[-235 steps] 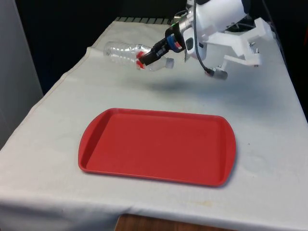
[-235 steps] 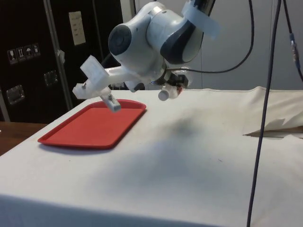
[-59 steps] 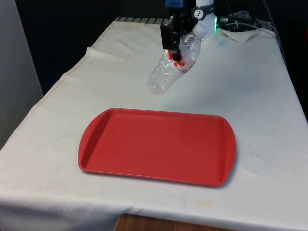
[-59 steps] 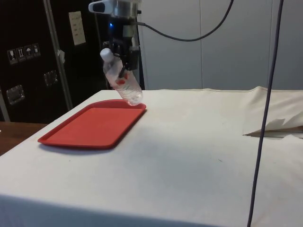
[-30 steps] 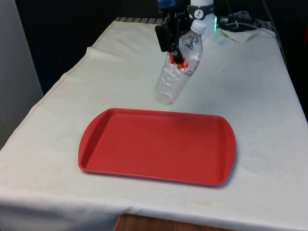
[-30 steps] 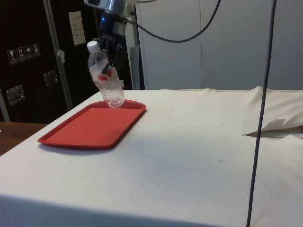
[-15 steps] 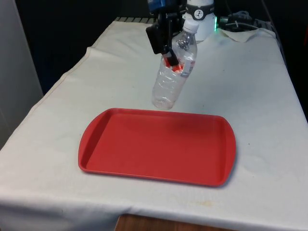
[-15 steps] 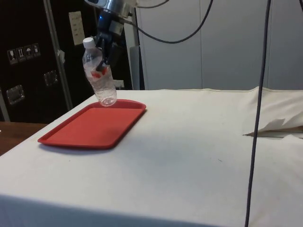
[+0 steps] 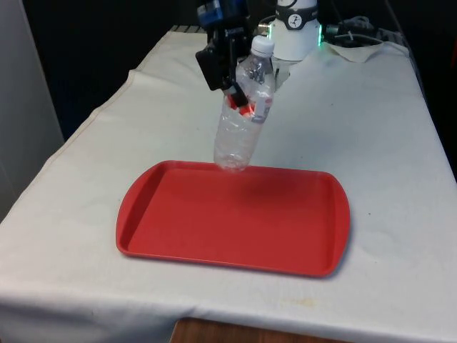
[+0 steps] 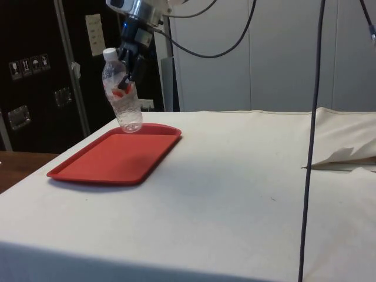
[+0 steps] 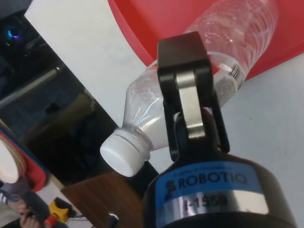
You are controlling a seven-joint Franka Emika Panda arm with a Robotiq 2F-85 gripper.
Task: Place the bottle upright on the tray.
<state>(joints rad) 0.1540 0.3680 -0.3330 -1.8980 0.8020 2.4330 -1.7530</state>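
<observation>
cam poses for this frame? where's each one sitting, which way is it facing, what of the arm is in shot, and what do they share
Front view: fixed, looks along the table towards the arm; the gripper holds the bottle over the red tray.
Side view: fixed at the table's side, facing dark cabinets; gripper, wrist and a cable show.
Wrist view: rides the wrist, looking down past one of the fingers at the bottle and tray edge.
Shared: all three show the tilted bottle in the gripper above the tray's far edge.
</observation>
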